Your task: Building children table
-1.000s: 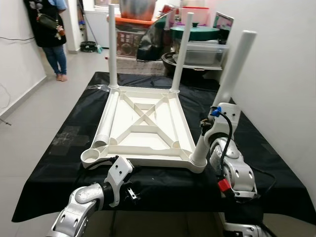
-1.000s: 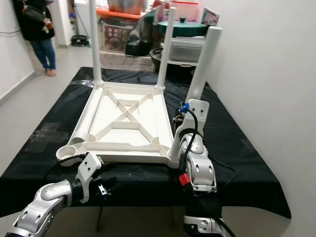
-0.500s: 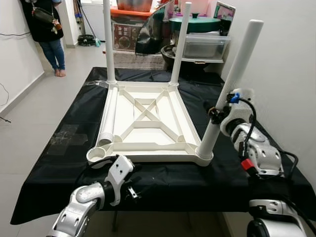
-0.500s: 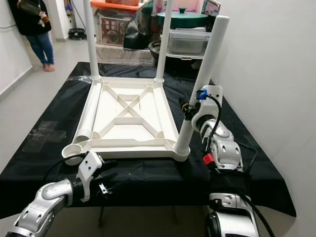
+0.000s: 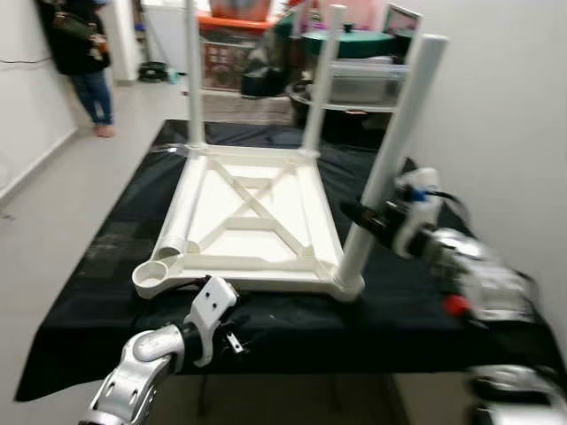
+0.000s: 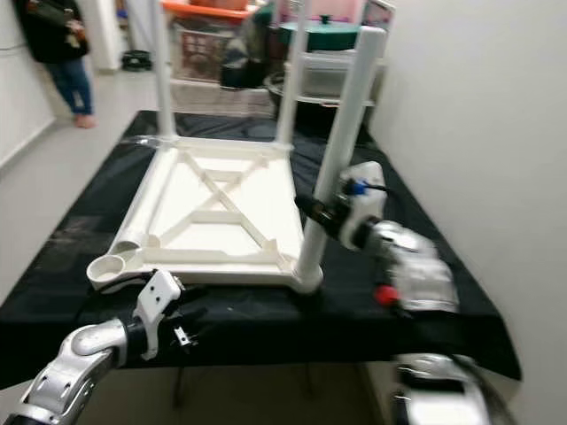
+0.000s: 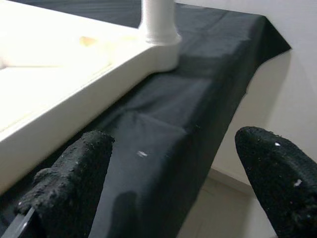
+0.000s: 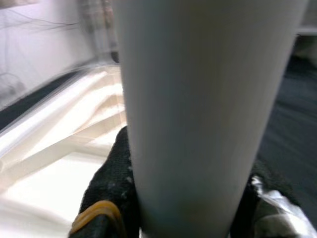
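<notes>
I have the white plastic children's table (image 5: 257,217) lying upside down on the black cloth (image 5: 133,221) that covers the work table, its ribbed underside facing up. Two legs (image 5: 194,71) stand upright in the far corner sockets, a third leg (image 5: 182,221) lies flat along the table's left edge, and the near-left corner socket (image 5: 152,276) is an open ring with nothing in it. My right gripper (image 5: 372,221) is clamped around the fourth leg (image 5: 390,150), roughly a third of the way up; that leg sits in the near-right corner socket and tilts to the right, away from the table's middle. In the right wrist view the white tube (image 8: 208,109) is pressed between my black fingers (image 8: 111,183), with the table's ribs blurred behind it. My left gripper (image 5: 232,341) hovers low at the near edge of the cloth, just in front of the open socket, and in the left wrist view its fingers (image 7: 69,178) are spread wide with nothing between them, looking along the table's front rim (image 7: 74,94) toward the seated leg. A person (image 5: 80,53) stands on the floor at the far left, and boxes and lidded containers (image 5: 354,53) are stacked behind the work table.
</notes>
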Robot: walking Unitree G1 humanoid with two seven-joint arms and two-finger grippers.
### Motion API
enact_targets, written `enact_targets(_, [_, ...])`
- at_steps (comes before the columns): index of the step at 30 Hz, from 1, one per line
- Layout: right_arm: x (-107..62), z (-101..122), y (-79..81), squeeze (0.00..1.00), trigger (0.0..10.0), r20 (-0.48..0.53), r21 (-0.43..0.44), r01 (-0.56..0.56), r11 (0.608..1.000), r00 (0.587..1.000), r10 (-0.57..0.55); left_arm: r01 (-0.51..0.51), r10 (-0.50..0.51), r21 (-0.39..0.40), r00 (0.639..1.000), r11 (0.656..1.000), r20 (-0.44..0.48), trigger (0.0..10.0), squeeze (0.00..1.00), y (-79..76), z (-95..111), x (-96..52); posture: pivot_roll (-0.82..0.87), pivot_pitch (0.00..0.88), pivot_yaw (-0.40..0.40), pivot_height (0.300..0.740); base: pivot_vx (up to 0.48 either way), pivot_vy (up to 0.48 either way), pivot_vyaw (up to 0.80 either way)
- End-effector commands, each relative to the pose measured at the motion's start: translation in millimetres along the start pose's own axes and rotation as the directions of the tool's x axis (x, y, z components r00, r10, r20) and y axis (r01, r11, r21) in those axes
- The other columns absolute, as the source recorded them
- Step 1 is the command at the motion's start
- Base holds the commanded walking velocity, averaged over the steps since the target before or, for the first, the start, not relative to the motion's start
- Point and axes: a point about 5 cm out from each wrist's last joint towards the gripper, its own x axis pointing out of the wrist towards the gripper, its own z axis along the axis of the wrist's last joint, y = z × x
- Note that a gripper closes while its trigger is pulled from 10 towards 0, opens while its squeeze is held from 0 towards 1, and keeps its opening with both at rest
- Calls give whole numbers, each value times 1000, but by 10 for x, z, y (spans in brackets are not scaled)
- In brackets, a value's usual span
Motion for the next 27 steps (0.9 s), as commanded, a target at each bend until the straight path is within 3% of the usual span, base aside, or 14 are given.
enact_targets(1, [-68, -218, -28, 0, 0, -75, 77, 289, 954, 956, -283, 7, -7, 2, 1000, 1000, -19, 10000, 0, -9, -40, -9, 58, 0, -101, 740, 0, 0, 0])
enact_targets(2, [-68, -218, -28, 0, 0, -75, 77, 289, 954, 956, -283, 7, -7, 2, 1000, 1000, -19, 10000, 0, -9, -40, -9, 58, 0, -101, 740, 0, 0, 0])
enact_targets(4, [-175, -353, 310, 0, 0, -93, 114, 331, 937, 942, -322, 8, -8, 4, 1000, 1000, -19, 10000, 0, -9, -35, 0, 55, 0, -100, 740, 0, 0, 0])
enact_targets(9, [-206, -378, 444, 0, 0, -89, 112, 306, 945, 951, -297, 9, -9, 4, 1000, 1000, -19, 10000, 0, -9, -32, 2, 55, 0, -100, 740, 0, 0, 0])
enact_targets(10, [-181, -426, 534, 0, 10000, -96, 106, 235, 966, 970, -225, 9, -9, 7, 1000, 1000, -18, 10000, 0, -7, -29, 10, 50, 0, -103, 740, 0, 0, 0])
enact_targets(11, [-149, -420, 498, 294, 10000, -74, 82, 183, 980, 982, -177, 7, -7, 8, 1000, 1000, -17, 10000, 0, -4, -27, 16, 47, 0, -103, 740, 0, 0, 0])
enact_targets(14, [-122, -393, 409, 294, 10000, -50, 71, 178, 982, 983, -174, 5, -5, 10, 1000, 1000, -16, 10000, 0, -2, -28, 19, 47, 0, -103, 740, 0, 0, 0])
enact_targets(15, [-99, -344, 247, 1000, 10000, -33, 55, 194, 979, 981, -192, 4, -4, 10, 1000, 1000, -15, 10000, 0, -2, -28, 21, 46, 0, -104, 740, 0, 0, 0])
enact_targets(18, [-83, -255, 31, 1000, 10000, -6, 30, 240, 970, 971, -240, 4, -3, 9, 1000, 1000, -14, 10000, 0, -5, -32, 19, 40, 0, -102, 740, 0, 0, 0])
enact_targets(19, [-67, -170, -177, 0, 10000, 12, -1, 253, 968, 967, -253, 5, -5, 7, 1000, 1000, -13, 10000, 0, -11, -35, 20, 34, 0, -100, 740, 0, 0, 0])
enact_targets(22, [-61, -89, -303, 0, 10000, 26, -1, 186, 982, 982, -186, 7, -7, 5, 1000, 1000, -12, 10000, 0, -18, -35, 23, 32, 0, -100, 740, 0, 0, 0])
enact_targets(23, [-108, -42, -324, 0, 10000, 24, -25, 14, 1000, 1000, -13, 10, -10, 4, 1000, 1000, -11, 10000, 0, -21, -34, 27, 29, 0, -95, 740, 0, 0, 0])
enact_targets(25, [-250, -73, -256, 0, 10000, -42, -79, -286, 955, 958, 284, 14, -14, 5, 1000, 1000, -10, 10000, 0, -15, -29, 31, 29, 0, -93, 740, 0, 0, 0])
enact_targets(27, [-303, -106, -224, 0, 10000, -76, -85, -363, 928, 931, 357, 15, -15, 6, 1000, 1000, -11, 10000, 0, -10, -27, 32, 29, 0, -93, 740, 0, 0, 0])
